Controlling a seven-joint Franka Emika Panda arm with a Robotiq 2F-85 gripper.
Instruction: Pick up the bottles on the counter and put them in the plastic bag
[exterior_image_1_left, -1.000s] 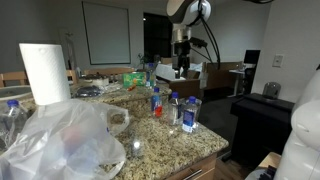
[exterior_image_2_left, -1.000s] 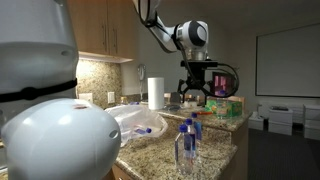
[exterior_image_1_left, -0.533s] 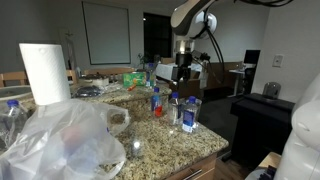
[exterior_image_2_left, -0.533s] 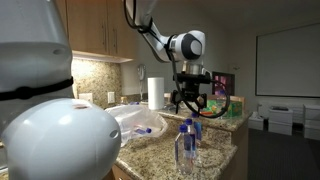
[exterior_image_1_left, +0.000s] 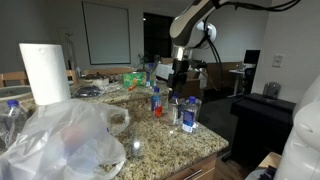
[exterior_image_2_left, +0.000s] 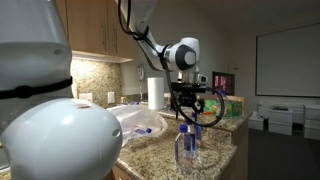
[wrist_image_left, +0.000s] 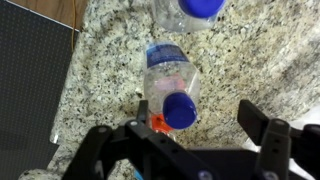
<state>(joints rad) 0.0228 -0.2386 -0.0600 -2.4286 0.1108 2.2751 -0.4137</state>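
Note:
Several small clear bottles with blue caps stand on the speckled granite counter (exterior_image_1_left: 150, 138), among them one with red contents (exterior_image_1_left: 156, 100) and two near the edge (exterior_image_1_left: 190, 113). In an exterior view they stand in a cluster (exterior_image_2_left: 187, 145). My gripper (exterior_image_1_left: 181, 72) (exterior_image_2_left: 190, 105) hangs open just above them. In the wrist view my open jaws (wrist_image_left: 185, 135) straddle one bottle (wrist_image_left: 170, 80) seen from above; its blue cap lies nearer the left finger. A second bottle (wrist_image_left: 190, 10) is at the top edge. The crinkled plastic bag (exterior_image_1_left: 60, 140) (exterior_image_2_left: 135, 120) lies on the counter.
A tall white paper towel roll (exterior_image_1_left: 45, 72) (exterior_image_2_left: 156, 92) stands by the bag. Another bottle (exterior_image_1_left: 10, 115) is at the far left. A green box (exterior_image_1_left: 133, 77) and clutter sit at the counter's back. The counter edge drops to dark floor (wrist_image_left: 35, 80).
My gripper has come down toward the cluster of bottles. It is starting to close. The bottles and bag have not moved.

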